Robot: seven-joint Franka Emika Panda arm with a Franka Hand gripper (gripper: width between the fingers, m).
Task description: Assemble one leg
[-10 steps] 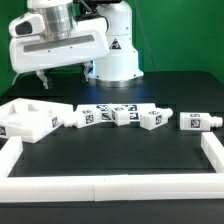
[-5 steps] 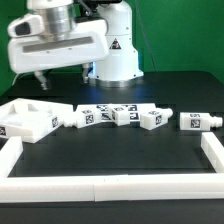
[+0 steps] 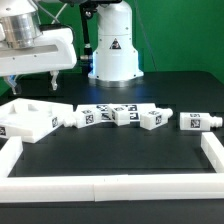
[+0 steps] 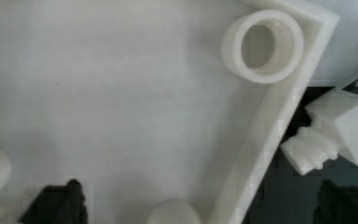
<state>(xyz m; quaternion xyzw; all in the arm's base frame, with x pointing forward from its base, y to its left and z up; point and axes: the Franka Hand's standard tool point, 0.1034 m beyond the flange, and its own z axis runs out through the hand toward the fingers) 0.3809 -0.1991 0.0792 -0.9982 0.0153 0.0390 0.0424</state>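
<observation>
We hold the spread, empty fingers [image 3: 52, 84] above the flat white plastic tabletop panel [image 3: 28, 118] by the black bench [image 3: 110, 155] edge at the exterior view's left, probably to reposition it first, while the short white tagged plastic legs [image 3: 125, 114] lie untouched mid-bench.

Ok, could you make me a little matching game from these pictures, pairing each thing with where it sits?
Things:
1. flat white panel
2. row of legs
3. lone leg
4. arm's base

Places:
A. far on the exterior view's right
B. at the back, behind the parts
C. on the exterior view's left
D. middle of the table

Pairs: 1-C, 2-D, 3-A, 4-B
</observation>
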